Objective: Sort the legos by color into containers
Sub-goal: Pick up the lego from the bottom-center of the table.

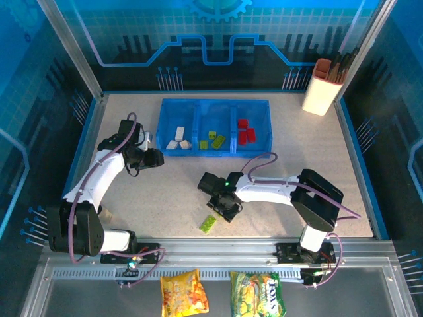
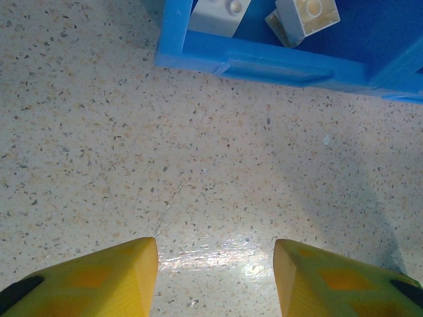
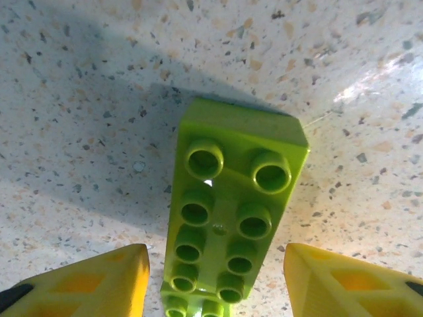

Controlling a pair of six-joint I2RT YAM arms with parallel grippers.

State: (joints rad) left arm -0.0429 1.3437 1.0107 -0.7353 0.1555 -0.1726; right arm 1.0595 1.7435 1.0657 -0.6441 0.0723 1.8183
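- Brick, lime green (image 3: 228,211), with two rows of studs, lies studs-up on the speckled table (image 2: 198,165). It is near the front edge and well apart from the blue tray (image 1: 198,154).
- It looks like hard, glossy plastic, so I judge it light, stiff and not fragile. It could slip or twist if pinched off-centre.
- The best hold is probably across the two long flat sides, about mid-length and below the studs.
- The right gripper (image 3: 217,264) has its yellow fingers spread to either side of the brick's near end. They hold nothing and appear not to touch the brick.
- The tray's middle compartment has green bricks (image 1: 216,139), with white bricks (image 2: 218,13) to the left and red bricks (image 1: 246,132) to the right.
- The left gripper (image 2: 215,264) is parted and empty over bare table, near the tray's front wall.
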